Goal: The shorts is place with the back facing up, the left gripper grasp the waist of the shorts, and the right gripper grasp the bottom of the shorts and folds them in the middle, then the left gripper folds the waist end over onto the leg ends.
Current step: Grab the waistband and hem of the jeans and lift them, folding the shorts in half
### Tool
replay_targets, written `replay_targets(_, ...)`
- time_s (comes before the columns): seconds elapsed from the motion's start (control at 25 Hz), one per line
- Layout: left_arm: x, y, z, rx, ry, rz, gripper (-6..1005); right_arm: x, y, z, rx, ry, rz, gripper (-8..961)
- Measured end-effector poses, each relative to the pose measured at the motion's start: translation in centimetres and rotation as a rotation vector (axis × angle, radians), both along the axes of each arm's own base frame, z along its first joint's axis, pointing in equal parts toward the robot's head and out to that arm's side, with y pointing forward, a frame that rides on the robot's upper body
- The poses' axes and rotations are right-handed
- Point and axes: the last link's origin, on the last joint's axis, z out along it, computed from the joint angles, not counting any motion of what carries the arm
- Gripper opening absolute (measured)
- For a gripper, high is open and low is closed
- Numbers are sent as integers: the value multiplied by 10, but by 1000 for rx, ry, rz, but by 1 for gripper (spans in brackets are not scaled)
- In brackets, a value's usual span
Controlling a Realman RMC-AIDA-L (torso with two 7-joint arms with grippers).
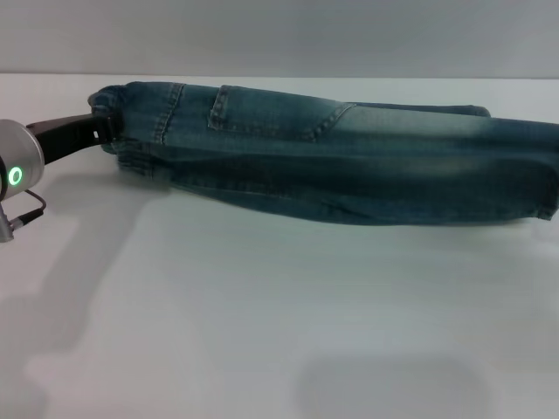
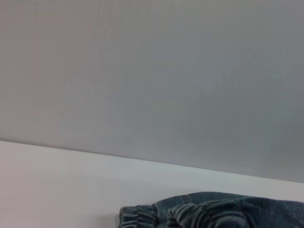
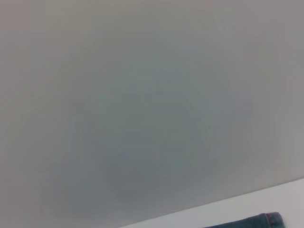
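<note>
The blue denim shorts lie folded lengthwise across the far part of the white table, with a patch pocket facing up. The puckered waist is at the left end. My left gripper comes in from the left on its silver wrist with the green ring, and its black fingers are closed on that waist. The left wrist view shows the gathered waistband close by. The leg hems reach the right edge of the head view. A denim corner shows in the right wrist view. The right gripper is out of view.
The white table stretches bare in front of the shorts toward me. A plain grey wall stands behind the table's far edge.
</note>
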Motion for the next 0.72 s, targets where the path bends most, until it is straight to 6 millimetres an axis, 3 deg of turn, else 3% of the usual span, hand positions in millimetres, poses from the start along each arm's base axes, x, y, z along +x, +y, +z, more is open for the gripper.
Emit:
replay_targets(0.44, -1, 2, -3, -2, -8, -2, 202, 9, 5, -1, -5, 8, -1, 61)
replay_targets(0.72, 3, 11, -10, 11, -11, -31, 201, 13, 19, -1, -2, 33, 1, 69)
